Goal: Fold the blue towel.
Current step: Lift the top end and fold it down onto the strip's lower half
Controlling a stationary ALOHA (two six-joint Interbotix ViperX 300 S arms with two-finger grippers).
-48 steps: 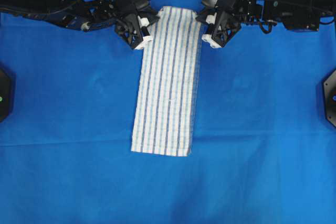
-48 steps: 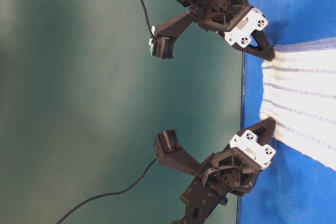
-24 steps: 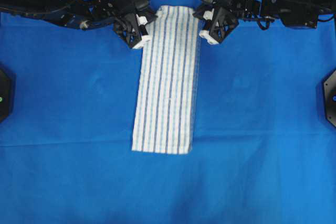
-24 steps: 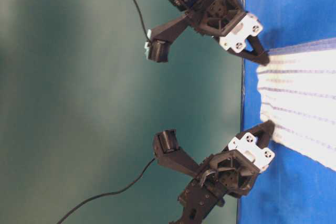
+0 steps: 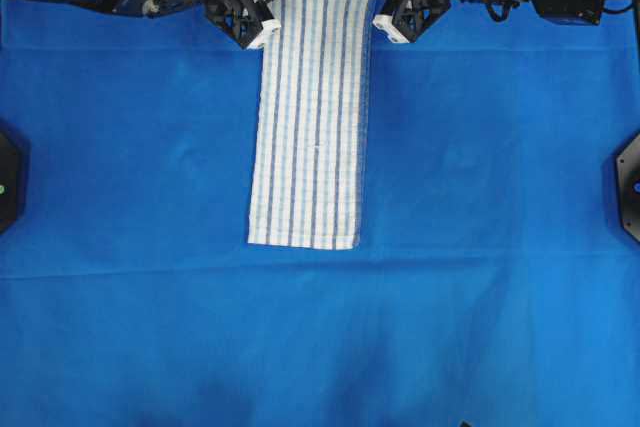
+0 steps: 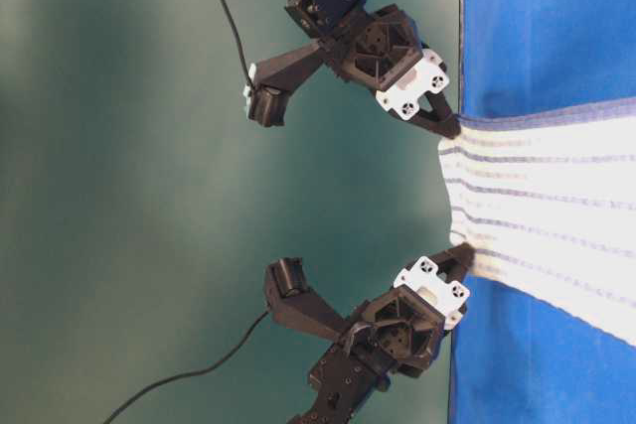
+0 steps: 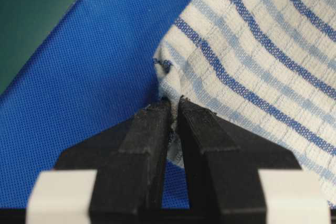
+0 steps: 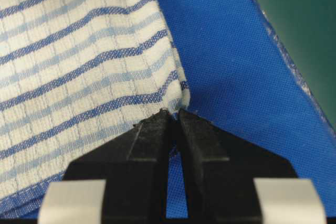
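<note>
Overhead view first: you've got 1 blue-striped white towel, already a long narrow strip on the blue sheet over the bench. Its long axis runs straight away from the arms. The left end effector sits on 1 corner of the towel's top edge, the right end effector on the other. So that's 2 end effectors, 2 corners, and the free short edge lies at the strip's opposite end. Both arms look equally near, neither has an edge here.

Table-level view: the held edge of the towel is lifted off the sheet and stretched between the 2 end effectors, past the sheet's border, with a bit of a dip in the middle.

Left wrist view: fingers pressed together with the towel's corner pinched between them.

Right wrist view: same deal, fingers clamped on the other corner of the towel.

My guess is your next move carries the held edge along that long axis toward the free end, so keep both sides level.
</note>
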